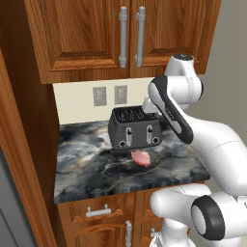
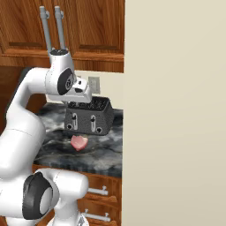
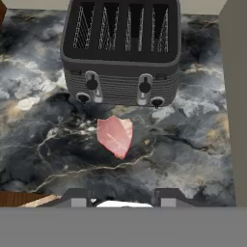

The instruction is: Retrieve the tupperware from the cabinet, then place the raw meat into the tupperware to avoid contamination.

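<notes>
— Where's the meat [image 3: 115, 136]?

— Flat on the dark marbled surface [image 3: 43, 159], just in front of the toaster [image 3: 121, 50], touching nothing else. The cabinet [image 1: 87, 38] above is shut, both doors closed, so I can't see the tupperware; I judge it's inside.

— And your gripper [image 3: 120, 198]?

— Hovering above the surface, looking down on the meat, holding nothing. The fingertips stand apart, partly spread, with a gap between them.

— How will the meat handle?

— My guess: light, soft and floppy, likely slick. It's a thin slab, so I'd pinch it across its narrow width near the middle, fingers down to the surface, gently, so it doesn't squirt out.

— And the cabinet first?

— Yes. The long bar handles [image 1: 131, 36] are stiff and easy to grip; I'd take one mid-length.
</notes>
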Robot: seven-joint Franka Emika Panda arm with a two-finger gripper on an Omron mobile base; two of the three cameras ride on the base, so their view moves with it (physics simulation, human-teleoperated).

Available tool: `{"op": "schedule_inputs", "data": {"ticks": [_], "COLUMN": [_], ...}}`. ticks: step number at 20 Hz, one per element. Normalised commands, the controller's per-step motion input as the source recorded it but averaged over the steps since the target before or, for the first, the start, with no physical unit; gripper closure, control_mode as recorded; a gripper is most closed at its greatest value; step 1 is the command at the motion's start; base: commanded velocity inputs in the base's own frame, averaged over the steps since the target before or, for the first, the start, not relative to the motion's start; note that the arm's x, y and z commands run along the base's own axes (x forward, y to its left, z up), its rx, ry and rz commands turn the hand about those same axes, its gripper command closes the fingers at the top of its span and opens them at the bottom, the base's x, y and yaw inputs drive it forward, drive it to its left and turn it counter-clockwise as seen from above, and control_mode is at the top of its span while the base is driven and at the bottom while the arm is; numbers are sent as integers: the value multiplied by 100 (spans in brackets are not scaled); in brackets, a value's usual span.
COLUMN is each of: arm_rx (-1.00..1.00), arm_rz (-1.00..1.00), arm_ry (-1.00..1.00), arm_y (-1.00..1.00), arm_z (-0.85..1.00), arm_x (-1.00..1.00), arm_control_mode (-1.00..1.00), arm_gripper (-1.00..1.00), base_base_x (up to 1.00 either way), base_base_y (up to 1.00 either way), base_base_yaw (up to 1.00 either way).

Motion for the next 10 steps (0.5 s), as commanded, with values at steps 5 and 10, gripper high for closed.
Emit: {"op": "schedule_inputs", "data": {"ticks": [5, 10], "arm_rx": [-1, -1], "arm_rz": [-1, -4], "arm_ry": [-4, -29], "arm_y": [28, 39], "arm_z": [5, 32], "arm_x": [-8, -2], "arm_control_mode": [-100, -100], "arm_gripper": [-100, -100], "base_base_x": [0, 0], "base_base_y": [0, 0], "base_base_yaw": [0, 0]}}
